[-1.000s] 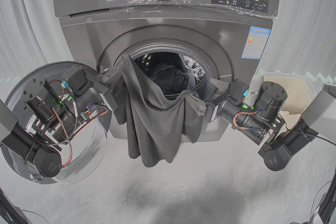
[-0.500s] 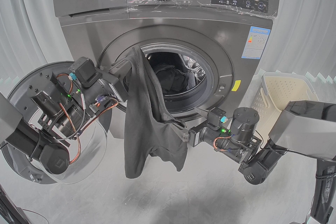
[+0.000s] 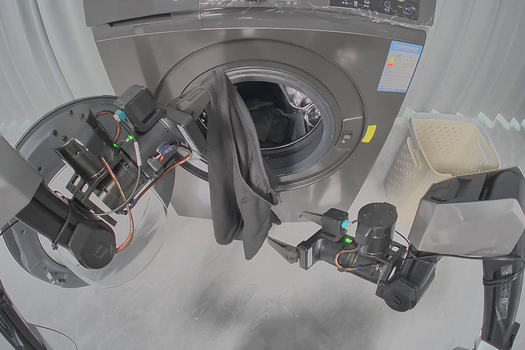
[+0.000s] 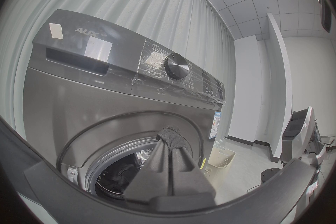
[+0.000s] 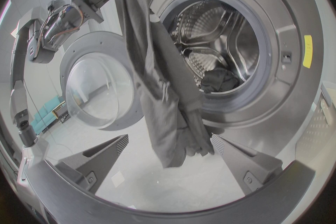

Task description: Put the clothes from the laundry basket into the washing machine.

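Right gripper (image 3: 291, 232) has let go and dropped below the hem, jaws spread. Left gripper (image 3: 203, 95) still pinches the dark garment (image 3: 235, 170) at the washing machine (image 3: 328, 56) mouth. It hangs outside, apparently untucked, so it still needs feeding in.

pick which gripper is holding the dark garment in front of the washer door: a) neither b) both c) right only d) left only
d: the left gripper is shut on the top of the dark garment, while the right gripper sits lower down with its jaws spread open.
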You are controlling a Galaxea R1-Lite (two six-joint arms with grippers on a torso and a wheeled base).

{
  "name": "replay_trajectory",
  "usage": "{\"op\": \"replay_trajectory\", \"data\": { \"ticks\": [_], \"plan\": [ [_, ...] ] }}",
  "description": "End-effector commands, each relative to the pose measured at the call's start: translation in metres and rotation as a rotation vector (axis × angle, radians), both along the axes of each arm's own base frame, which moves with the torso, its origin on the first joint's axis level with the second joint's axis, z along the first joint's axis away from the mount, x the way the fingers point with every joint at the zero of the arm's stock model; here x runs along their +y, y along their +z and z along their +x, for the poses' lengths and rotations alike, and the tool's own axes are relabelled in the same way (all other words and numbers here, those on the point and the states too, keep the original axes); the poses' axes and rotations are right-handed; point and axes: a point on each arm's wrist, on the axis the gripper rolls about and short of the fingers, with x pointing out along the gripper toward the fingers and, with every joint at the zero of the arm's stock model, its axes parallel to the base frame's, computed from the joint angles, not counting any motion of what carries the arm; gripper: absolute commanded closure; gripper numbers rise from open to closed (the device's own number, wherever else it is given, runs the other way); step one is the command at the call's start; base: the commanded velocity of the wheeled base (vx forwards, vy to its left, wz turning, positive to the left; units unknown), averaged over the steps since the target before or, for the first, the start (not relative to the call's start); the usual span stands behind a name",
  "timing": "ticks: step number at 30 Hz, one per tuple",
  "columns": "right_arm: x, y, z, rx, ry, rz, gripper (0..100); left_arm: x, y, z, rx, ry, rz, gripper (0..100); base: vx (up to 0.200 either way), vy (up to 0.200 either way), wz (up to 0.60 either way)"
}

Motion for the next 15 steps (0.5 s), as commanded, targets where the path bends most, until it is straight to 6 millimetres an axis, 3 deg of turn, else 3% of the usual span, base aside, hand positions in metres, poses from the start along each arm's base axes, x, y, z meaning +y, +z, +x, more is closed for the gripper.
{"op": "replay_trajectory", "data": {
  "ticks": [1, 7, 11, 15],
  "plan": [
    [-0.017, 0.005, 0.012, -0.011, -0.050, 0.011, 0, -0.001, -0.003, 0.002, 0.008, 0.004, 0.003, 100, 0.000, 0.000, 0.00],
    [-0.013, 0.033, 0.049, -0.123, -0.102, 0.086, 0, -0.002, -0.003, 0.001, 0.008, 0.000, 0.006, 100, 0.000, 0.000, 0.00],
    [-0.004, 0.033, 0.051, -0.131, -0.078, 0.094, 0, -0.004, -0.004, 0.001, 0.006, -0.003, 0.008, 100, 0.000, 0.000, 0.00],
    [0.016, 0.033, 0.040, -0.131, 0.011, 0.102, 0, -0.004, -0.004, 0.000, 0.007, -0.006, 0.009, 100, 0.000, 0.000, 0.00]
  ]
}}
